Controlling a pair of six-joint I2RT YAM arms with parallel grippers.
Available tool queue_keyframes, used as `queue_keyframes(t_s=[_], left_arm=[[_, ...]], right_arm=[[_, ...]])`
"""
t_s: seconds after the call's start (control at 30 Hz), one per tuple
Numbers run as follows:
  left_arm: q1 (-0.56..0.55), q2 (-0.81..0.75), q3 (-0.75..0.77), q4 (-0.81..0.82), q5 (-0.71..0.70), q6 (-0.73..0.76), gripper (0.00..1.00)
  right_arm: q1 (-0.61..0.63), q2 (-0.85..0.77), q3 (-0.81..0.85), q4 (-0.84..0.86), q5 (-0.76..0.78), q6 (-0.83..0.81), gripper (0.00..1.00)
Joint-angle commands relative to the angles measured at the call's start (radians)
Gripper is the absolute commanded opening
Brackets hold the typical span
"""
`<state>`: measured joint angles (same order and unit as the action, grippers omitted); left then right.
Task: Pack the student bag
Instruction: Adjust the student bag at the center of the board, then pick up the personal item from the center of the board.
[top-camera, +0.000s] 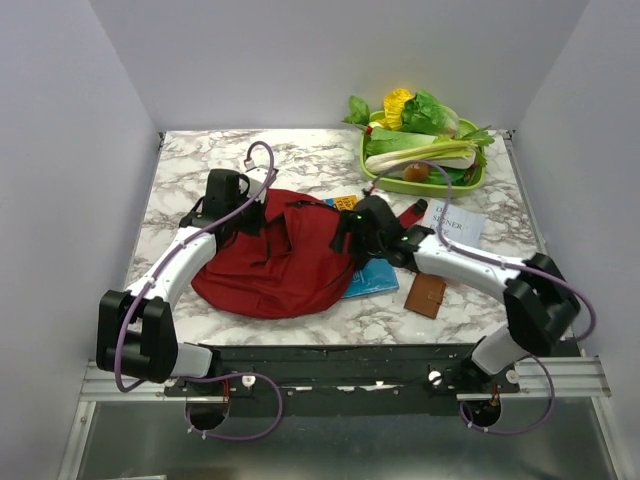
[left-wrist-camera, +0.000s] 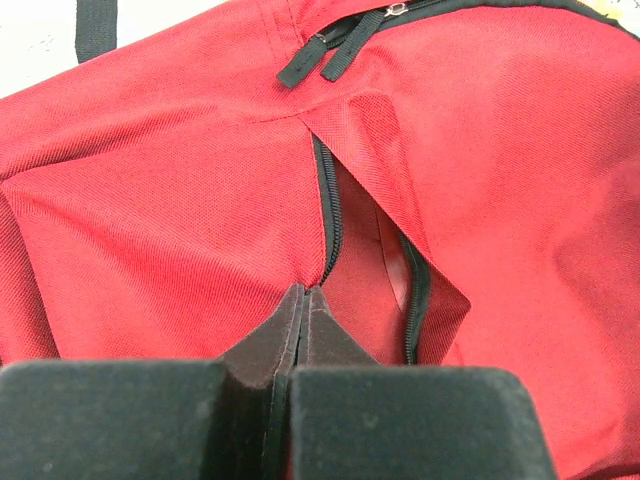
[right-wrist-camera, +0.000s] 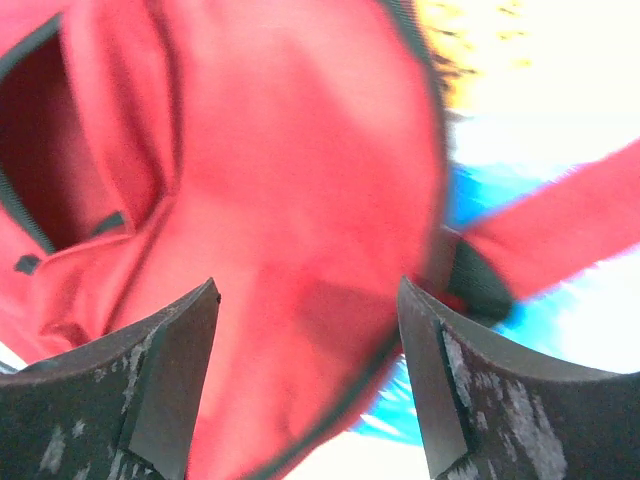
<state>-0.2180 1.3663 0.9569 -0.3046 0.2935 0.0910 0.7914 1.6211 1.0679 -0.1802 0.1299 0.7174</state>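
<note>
The bag (top-camera: 280, 255) lies flat in the middle of the surface (top-camera: 195, 160), its zip part open. The left fingers (left-wrist-camera: 265, 345), at the bag's 10 o'clock edge, are pressed together, pinching the red fabric at the end of the zip. The right fingers (right-wrist-camera: 170, 345) are spread over the bag's 3 o'clock edge, holding nothing. A blue book (top-camera: 375, 282) shows from under the bag at 4 o'clock, and a green tray (top-camera: 395, 184) sits at 1 o'clock.

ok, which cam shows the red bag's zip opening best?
Left wrist: the zip opening of the student bag is sharp, centred, teeth visible. Right wrist shows it as a blurred dark gap at far left. Top external shows the whole bag, opening hard to make out.
</note>
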Motion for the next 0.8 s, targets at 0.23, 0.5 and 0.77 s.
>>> queue_keyframes(t_s=[0.23,0.5,0.77], left_arm=[[0.005,-0.026,0.026,-0.024,0.041,0.013,0.00],[0.005,-0.023,0.031,-0.030,0.039,0.012,0.00],[0.005,-0.022,0.039,-0.044,0.044,0.012,0.00]], right_arm=[[-0.152,-0.369,-0.276,-0.567,0.322,0.356,0.98],[-0.208,-0.549,-0.405,-0.716,0.407,0.481,1.00],[-0.357,-0.560,-0.473,-0.615,0.346,0.373,1.00]])
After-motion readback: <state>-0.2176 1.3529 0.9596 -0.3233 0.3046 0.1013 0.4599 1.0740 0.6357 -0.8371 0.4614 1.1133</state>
